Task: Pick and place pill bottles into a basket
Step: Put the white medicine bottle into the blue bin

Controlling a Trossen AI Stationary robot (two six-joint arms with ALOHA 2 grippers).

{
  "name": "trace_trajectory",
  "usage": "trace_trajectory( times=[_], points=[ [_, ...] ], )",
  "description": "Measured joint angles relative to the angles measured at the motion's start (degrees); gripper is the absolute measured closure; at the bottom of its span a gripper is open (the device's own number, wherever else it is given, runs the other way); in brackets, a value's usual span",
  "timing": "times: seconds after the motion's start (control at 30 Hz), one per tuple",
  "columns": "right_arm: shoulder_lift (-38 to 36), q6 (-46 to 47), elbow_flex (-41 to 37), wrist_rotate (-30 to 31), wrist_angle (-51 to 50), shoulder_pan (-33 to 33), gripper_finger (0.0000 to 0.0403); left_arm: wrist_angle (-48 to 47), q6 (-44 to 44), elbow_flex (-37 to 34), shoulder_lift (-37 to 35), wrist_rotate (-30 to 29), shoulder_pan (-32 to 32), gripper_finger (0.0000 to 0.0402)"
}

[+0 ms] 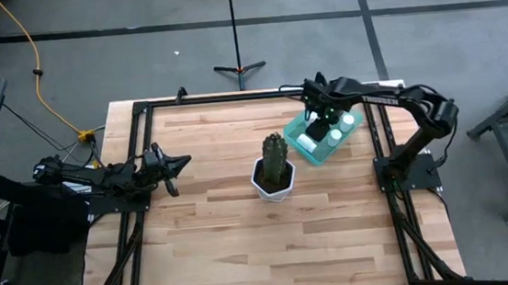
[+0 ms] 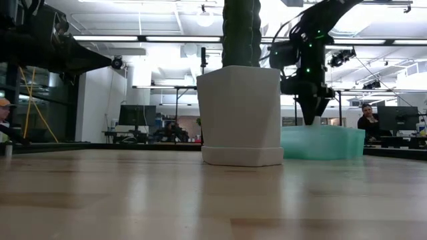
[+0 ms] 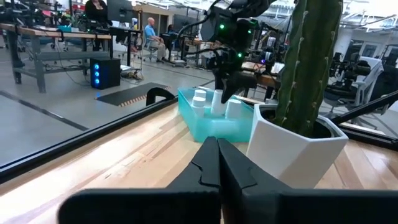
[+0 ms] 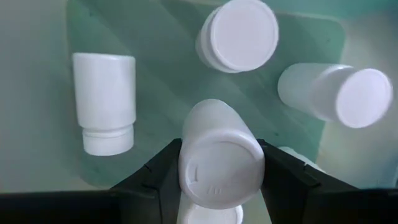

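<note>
Overhead: right gripper (image 1: 318, 118) sits over the basket (image 1: 303, 149) at table's far right, cactus pot (image 1: 274, 179) just beside it. Left gripper (image 1: 182, 162) idles, fingers closed, at left. Low: pot hides part of basket. Right wrist: jaws clamp one pill bottle (image 4: 217, 158); at least four other bottles (image 4: 104, 102) visible inside.

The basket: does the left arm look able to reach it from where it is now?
Probably not directly. The left claw waits shut near the table's left edge, and the cactus pot stands between it and the basket, where the right claw holds a pill bottle.
</note>
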Motion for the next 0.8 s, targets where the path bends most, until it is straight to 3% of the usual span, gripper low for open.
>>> trace_trajectory(
  times=[0.17,0.37,0.5,0.6,0.8],
  points=[
    [1.1,-1.0,0.0,-0.4,0.8,0.0,0.0237,0.0,0.0,0.0,0.0,-0.1,0.0,0.038],
    [1.3,-1.4,0.0,-2.7,1.5,-0.1,0.0231,0.0,-0.4,0.0,0.0,-0.1,0.0,0.0344],
    [1.3,-1.5,-0.1,-3.4,1.5,-0.1,0.023,0.0,-0.4,0.0,0.0,-0.1,0.0,0.0362],
    [1.3,-1.5,-0.1,-3.5,1.5,-0.1,0.0213,0.0,-0.4,0.0,0.0,-0.1,0.0,0.038],
    [1.3,-1.3,-0.1,-3.5,1.5,-0.1,0.018,0.0,-0.8,0.0,0.0,0.0,0.0,0.0364]
  ],
)
